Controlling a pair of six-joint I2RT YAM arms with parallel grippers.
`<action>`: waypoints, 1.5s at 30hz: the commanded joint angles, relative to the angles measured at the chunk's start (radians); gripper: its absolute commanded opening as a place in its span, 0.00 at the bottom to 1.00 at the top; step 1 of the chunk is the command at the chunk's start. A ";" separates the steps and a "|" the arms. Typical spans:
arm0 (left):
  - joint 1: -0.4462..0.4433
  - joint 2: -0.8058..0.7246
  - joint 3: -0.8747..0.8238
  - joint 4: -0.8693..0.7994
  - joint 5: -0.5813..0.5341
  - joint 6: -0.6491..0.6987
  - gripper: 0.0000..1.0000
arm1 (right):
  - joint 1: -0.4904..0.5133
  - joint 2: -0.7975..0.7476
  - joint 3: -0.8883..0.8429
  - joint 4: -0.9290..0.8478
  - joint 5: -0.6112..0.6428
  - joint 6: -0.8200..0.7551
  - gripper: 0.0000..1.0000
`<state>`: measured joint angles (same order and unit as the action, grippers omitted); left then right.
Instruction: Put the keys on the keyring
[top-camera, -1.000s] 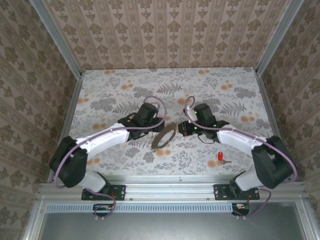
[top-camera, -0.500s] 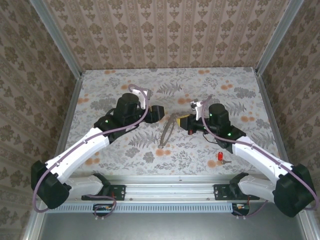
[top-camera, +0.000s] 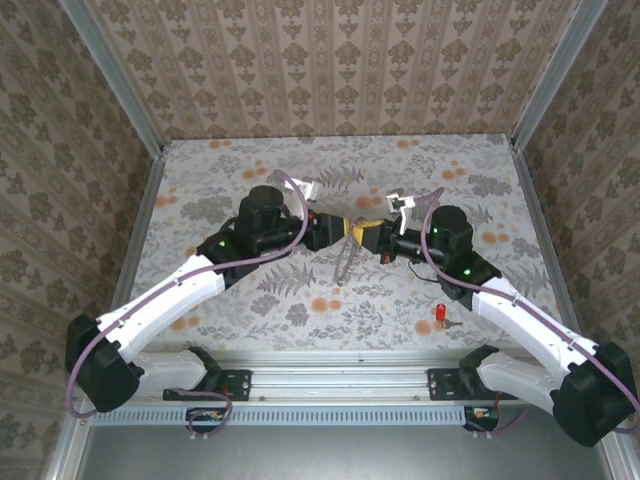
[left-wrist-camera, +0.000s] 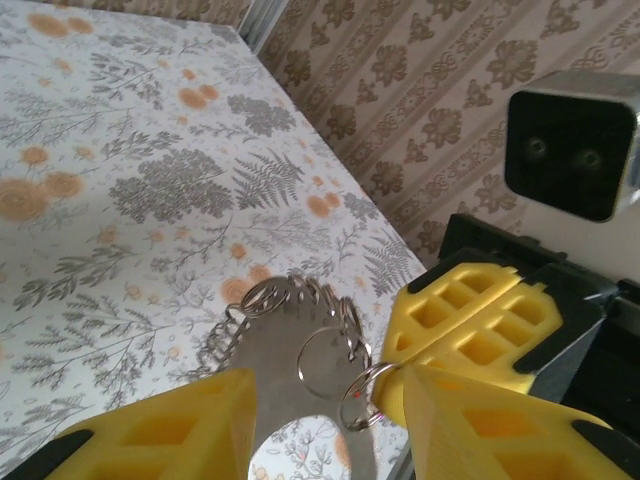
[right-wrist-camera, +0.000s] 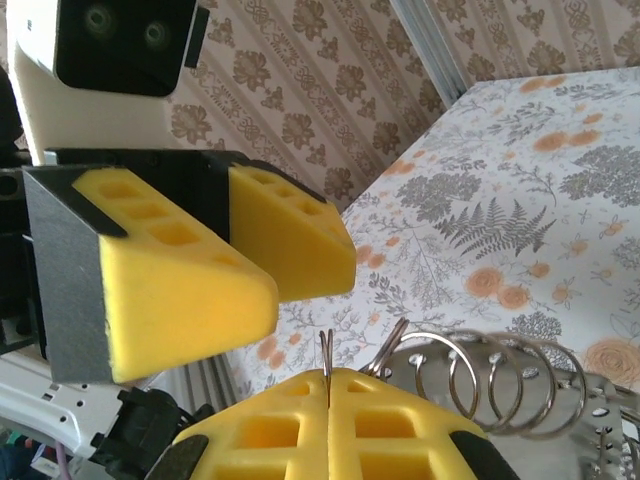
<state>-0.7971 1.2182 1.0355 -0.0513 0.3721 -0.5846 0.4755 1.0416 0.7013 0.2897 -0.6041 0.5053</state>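
Keyring (top-camera: 344, 262), a grey metal band with a silvery chain (left-wrist-camera: 300, 295) of loops, hangs above the middle of the floral table (top-camera: 250, 170). The right gripper (top-camera: 372, 236) holds it. In the right wrist view that gripper's yellow pads (right-wrist-camera: 300, 430) are pressed together, with a thin wire loop of the keyring pinched between them.

The left gripper (top-camera: 330, 232) faces the keyring from the other side. Its jaws stand apart around the band without visibly touching it.

The key (top-camera: 440, 314), with a bright red head, lies flat on the table. It sits right of the keyring, toward the near edge, well apart from it and from both grippers.

No key is on the keyring, so the task looks barely begun. The key has to be picked up and threaded on.

Bare tabletop surrounds the key, though the metal rail at the near edge is close behind it. The walls are well away from the keyring on every side. The two grippers nearly meet at the keyring, leaving little room between them.
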 joint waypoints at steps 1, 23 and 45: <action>-0.002 0.010 -0.011 0.082 0.047 -0.019 0.43 | -0.008 -0.006 0.031 0.070 -0.043 0.035 0.00; -0.019 0.039 -0.052 0.187 0.153 -0.031 0.32 | -0.032 0.004 0.018 0.111 -0.058 0.075 0.00; -0.027 0.030 -0.001 0.069 0.073 0.090 0.00 | -0.175 -0.051 -0.023 0.095 -0.054 0.188 0.30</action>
<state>-0.8200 1.2678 0.9939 0.0853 0.4641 -0.5686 0.3534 1.0351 0.6903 0.3439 -0.6453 0.6323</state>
